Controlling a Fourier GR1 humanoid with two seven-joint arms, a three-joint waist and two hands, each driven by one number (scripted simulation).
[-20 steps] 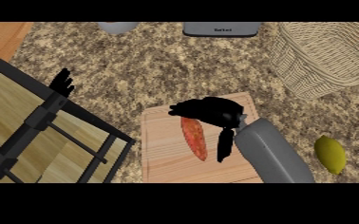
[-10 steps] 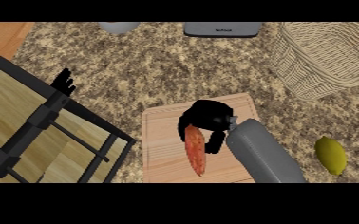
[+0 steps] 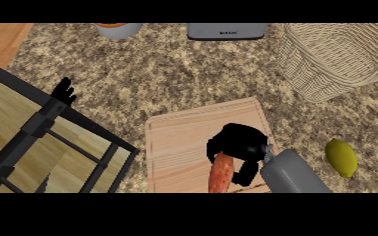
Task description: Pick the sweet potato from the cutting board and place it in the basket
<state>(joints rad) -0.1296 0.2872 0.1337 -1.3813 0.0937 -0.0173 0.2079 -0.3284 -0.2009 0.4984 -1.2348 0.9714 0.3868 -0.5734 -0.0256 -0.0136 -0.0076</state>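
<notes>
The pale rectangular wooden cutting board (image 3: 188, 145) lies as before on the speckled counter, and the tall woven wicker basket (image 3: 325, 60) beyond its far right corner shows nothing inside. Over the board's near right part, the right hand (image 3: 238, 147) has pulled nearer the lower edge since 0.5 s ago, fingers curled round the long orange sweet potato (image 3: 220, 175). The left hand (image 3: 65, 91) rests left of the board, fingers straight. A yellow lemon (image 3: 341, 158) lies right of the board.

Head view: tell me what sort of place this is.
Most likely a kitchen counter: a speckled granite-look countertop carries a wooden cutting board with a sweet potato on it, a woven basket and a lemon.
</notes>
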